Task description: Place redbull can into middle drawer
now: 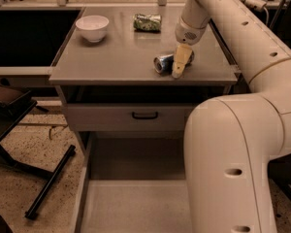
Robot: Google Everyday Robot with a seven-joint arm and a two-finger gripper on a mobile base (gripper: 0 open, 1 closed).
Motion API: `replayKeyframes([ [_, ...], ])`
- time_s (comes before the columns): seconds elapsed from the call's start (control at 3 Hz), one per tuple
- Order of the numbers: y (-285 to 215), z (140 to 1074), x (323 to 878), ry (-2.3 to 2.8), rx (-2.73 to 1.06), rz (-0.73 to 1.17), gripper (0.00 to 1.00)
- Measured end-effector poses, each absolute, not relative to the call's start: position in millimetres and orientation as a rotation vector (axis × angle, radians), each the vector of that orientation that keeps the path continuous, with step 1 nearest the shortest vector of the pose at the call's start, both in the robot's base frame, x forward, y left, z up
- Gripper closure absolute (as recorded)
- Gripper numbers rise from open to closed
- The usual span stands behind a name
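The redbull can lies on its side on the grey counter top, near the front right edge, with a shiny silver end facing left. My gripper points down from the long white arm and stands at the can's right half, down at counter level and partly covering it. The middle drawer is pulled out wide below, showing a plain grey floor and a low left wall. My arm's big white body hides its right side.
A white bowl stands at the counter's back left and a green foil packet at the back middle. A grey drawer front with a black handle sits under the counter. A black stand's legs lie on the speckled floor to the left.
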State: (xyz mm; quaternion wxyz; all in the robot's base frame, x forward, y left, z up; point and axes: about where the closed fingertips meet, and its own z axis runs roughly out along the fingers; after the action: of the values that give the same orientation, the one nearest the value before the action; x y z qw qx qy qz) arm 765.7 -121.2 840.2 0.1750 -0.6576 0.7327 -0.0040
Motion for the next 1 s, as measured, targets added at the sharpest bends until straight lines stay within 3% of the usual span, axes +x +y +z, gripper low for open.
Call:
replayKeyframes([
  [1.0, -121.1, 840.2, 765.8, 2.076, -1.863, -0.011, 0.65],
])
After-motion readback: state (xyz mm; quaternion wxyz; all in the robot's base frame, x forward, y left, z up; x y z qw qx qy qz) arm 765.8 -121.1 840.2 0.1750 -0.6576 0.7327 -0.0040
